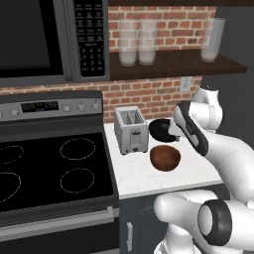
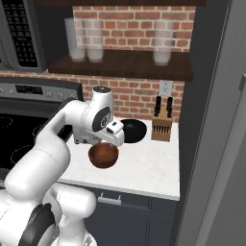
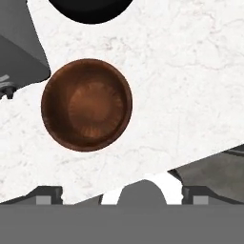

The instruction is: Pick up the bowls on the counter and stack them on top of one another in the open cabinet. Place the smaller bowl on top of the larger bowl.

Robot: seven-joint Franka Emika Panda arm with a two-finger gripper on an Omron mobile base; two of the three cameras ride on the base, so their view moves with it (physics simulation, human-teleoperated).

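The smaller bowl (image 1: 165, 158) (image 2: 103, 155) (image 3: 86, 104), glossy reddish-brown, sits upright on the white counter (image 1: 149, 183) (image 2: 144, 168) (image 3: 190, 71). Just behind it sits the larger black bowl (image 1: 159, 130) (image 2: 134, 130) (image 3: 90, 9), partly covered by my arm in the left base view. My gripper (image 1: 173, 135) (image 2: 111, 142) (image 3: 121, 193) hangs above the counter, over the near side of the brown bowl, open wide and holding nothing. The open cabinet (image 1: 173, 64) (image 2: 120, 65) is the dark wooden shelf above, against red brick.
A silver toaster (image 1: 131, 130) (image 3: 19, 52) stands left of the bowls. Tall glass jars (image 1: 137, 42) (image 2: 86, 41) stand on the shelf. A knife block (image 2: 162, 126) sits at the back right. The black stove (image 1: 49, 168) and microwave (image 1: 44, 39) lie left; a tall grey panel (image 2: 216, 120) bounds the right.
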